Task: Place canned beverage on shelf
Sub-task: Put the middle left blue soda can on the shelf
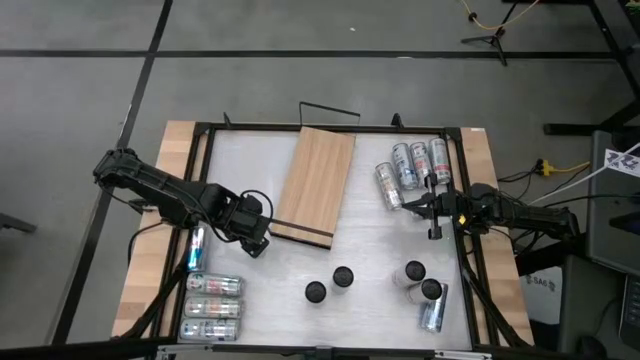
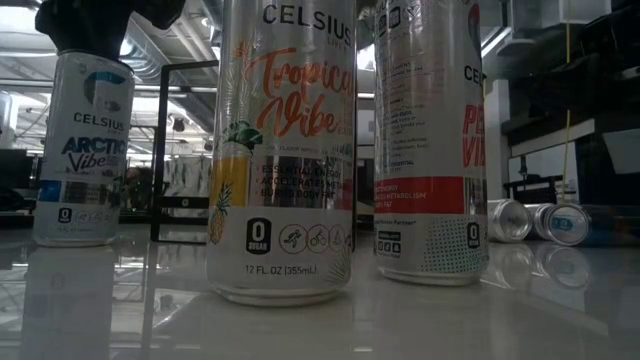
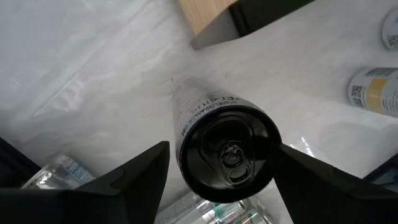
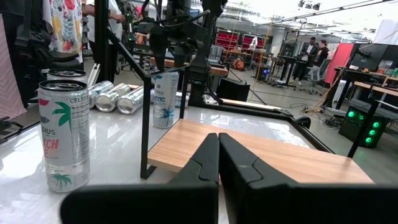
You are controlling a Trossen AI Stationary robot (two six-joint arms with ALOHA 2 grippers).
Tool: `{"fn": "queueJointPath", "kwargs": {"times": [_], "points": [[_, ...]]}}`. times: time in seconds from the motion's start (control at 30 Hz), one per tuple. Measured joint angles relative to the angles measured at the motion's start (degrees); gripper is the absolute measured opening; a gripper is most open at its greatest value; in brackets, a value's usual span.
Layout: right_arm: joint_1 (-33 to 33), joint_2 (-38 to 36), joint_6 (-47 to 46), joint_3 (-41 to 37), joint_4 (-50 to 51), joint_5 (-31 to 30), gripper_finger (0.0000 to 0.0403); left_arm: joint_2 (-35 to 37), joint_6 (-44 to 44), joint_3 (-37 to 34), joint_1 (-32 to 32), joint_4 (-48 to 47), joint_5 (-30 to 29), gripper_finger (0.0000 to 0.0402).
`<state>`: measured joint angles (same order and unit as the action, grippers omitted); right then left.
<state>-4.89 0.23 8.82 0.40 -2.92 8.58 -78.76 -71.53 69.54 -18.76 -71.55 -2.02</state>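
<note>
Left gripper (image 1: 255, 235) part open over an upright can (image 3: 225, 152) beside the shelf's (image 1: 318, 180) near corner; right gripper (image 1: 434, 207) closed.

From low on the table, the tall can (image 2: 281, 150) up front and the one beside it (image 2: 430, 140) ran off the top edge. They hid most of the shelf. The left gripper (image 2: 100, 20) was cut off above the Arctic can (image 2: 80, 150). The smallest print on the labels was too blurred to read.
</note>
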Motion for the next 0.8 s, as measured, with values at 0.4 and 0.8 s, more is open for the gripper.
{"fn": "queueJointPath", "kwargs": {"times": [0.4,0.8], "points": [[0.0,0.0,0.0,0.0,0.0,0.0,0.0002,2.4,-1.4,1.8,0.7,-1.9,-2.3,0.0275],[0.0,0.0,0.0,0.0,0.0,0.0,0.0002,2.5,-0.1,1.8,-1.0,-0.5,-4.8,0.0275]]}}
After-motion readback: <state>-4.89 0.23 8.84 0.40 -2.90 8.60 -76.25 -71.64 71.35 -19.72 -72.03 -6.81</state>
